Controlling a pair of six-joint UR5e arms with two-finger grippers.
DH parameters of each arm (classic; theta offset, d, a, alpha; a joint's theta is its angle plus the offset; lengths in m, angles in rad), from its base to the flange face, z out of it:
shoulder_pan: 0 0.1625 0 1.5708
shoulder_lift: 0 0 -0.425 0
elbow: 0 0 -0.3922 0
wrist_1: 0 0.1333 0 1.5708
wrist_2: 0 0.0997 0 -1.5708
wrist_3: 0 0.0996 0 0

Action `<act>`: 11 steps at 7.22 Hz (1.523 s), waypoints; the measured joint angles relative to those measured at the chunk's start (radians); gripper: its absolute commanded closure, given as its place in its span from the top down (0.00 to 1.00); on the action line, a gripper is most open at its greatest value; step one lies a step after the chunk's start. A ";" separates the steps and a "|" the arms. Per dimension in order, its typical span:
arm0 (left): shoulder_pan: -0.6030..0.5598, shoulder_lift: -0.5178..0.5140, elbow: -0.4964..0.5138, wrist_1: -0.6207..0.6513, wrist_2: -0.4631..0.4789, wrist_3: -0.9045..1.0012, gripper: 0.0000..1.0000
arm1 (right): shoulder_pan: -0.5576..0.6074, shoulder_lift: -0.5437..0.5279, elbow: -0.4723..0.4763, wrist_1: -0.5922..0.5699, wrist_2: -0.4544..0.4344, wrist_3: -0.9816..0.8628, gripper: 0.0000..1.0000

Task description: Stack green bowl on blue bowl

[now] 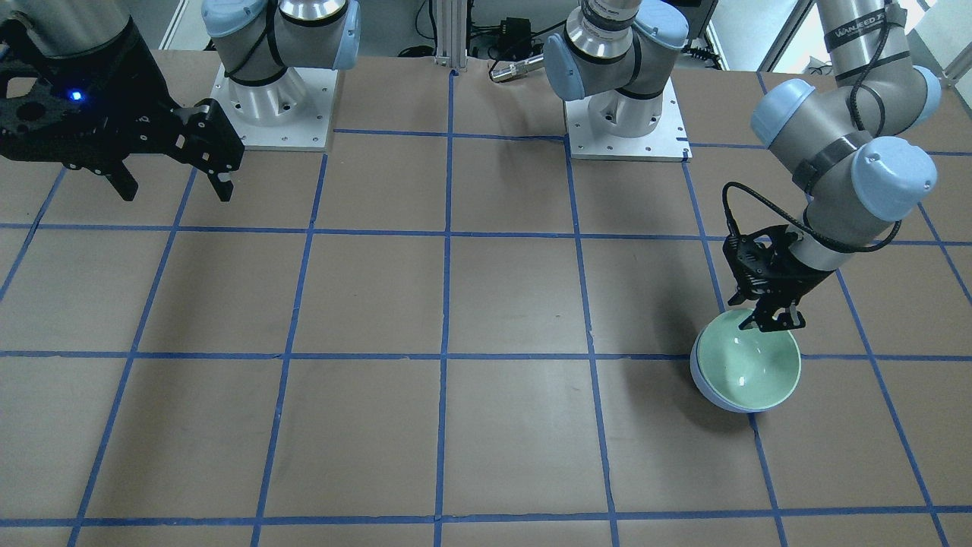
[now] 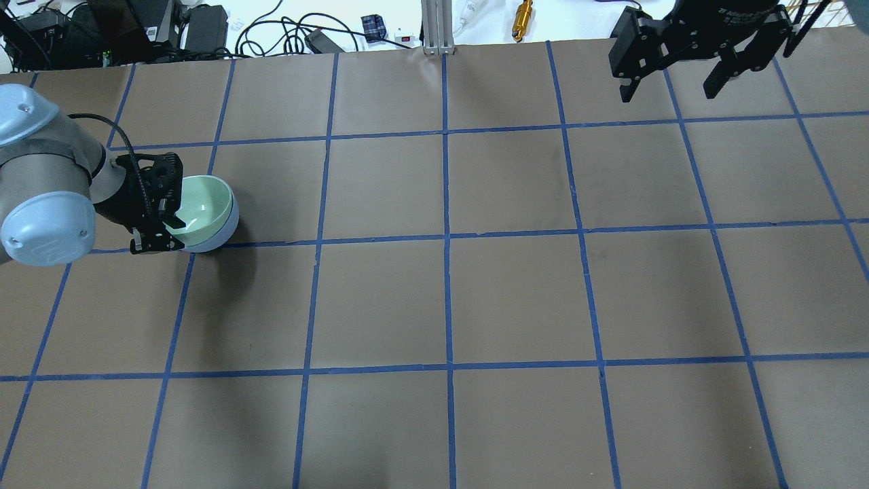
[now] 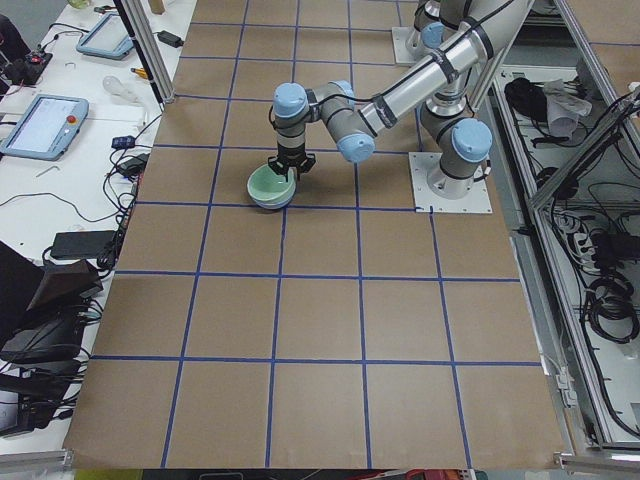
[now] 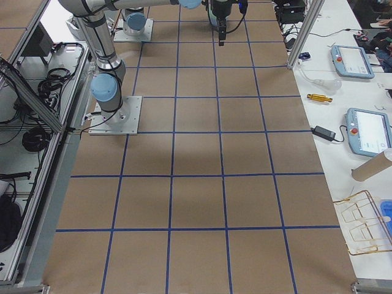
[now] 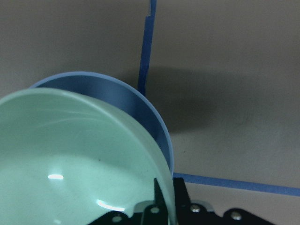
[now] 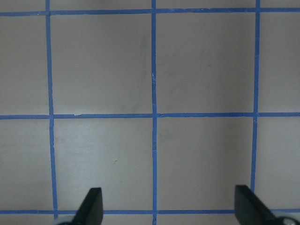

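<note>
Left wrist-mounted view: green bowl (image 5: 70,154) fills the frame just ahead of the left hand (image 5: 168,194), with its rim passing between the two fingers. The blue bowl (image 5: 117,98) shows as a crescent beyond it.
Left hand: fingers opening around the green rim, one inside the wall and one outside. It looks to be letting go of the bowl and holds nothing else.
Green bowl: directly below the hand, sitting inside the blue one but off-centre, shifted toward the hand. It seems tilted, and the rims are not level.
Blue bowl: under the green, farther from the hand, resting on the surface (image 1: 493,304).
Right hand (image 2: 669,85): spread wide, empty and raised — well apart from both bowls.
Done: green already sits in blue, so the stack is as good as made.
Left to do: as I judge it, finish letting go of the rim so the bowl settles flat — then lift the hand clear.
</note>
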 measured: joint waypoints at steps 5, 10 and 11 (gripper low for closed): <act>-0.035 0.130 0.328 -0.559 -0.008 -0.356 1.00 | 0.000 0.000 0.000 0.000 0.000 -0.001 1.00; -0.294 0.182 0.423 -0.722 0.052 -1.250 1.00 | 0.000 -0.001 0.000 0.000 0.001 0.001 1.00; -0.358 0.174 0.424 -0.701 0.053 -1.461 1.00 | 0.000 -0.001 0.000 0.000 0.001 0.001 1.00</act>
